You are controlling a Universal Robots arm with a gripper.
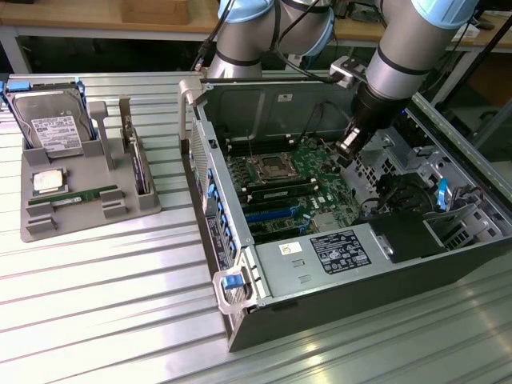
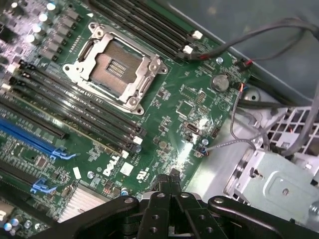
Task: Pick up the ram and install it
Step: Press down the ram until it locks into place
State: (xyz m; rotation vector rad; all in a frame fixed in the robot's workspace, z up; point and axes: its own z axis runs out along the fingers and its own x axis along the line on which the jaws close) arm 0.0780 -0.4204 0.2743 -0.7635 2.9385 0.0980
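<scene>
The ram (image 1: 84, 196) is a thin green stick lying flat in the front slot of the grey tray (image 1: 88, 220), at the exterior view's left. My gripper (image 1: 350, 150) hangs far from it, inside the open computer case (image 1: 336, 264), just above the green motherboard (image 1: 300, 180). In the wrist view the gripper (image 2: 169, 185) is shut, its black fingers pressed together with nothing between them. It hovers over the motherboard's edge (image 2: 179, 104). The long black memory slots (image 2: 75, 114) and the open processor socket (image 2: 117, 67) lie beyond it.
The tray also holds a silver hard drive (image 1: 54, 128) in a blue frame, a square silver processor chip (image 1: 48, 181) and an upright card (image 1: 136, 156). Loose cables (image 2: 259, 37) and a metal bracket (image 2: 279, 179) sit beside the board. Ribbed metal tabletop (image 1: 104, 312) surrounds the case.
</scene>
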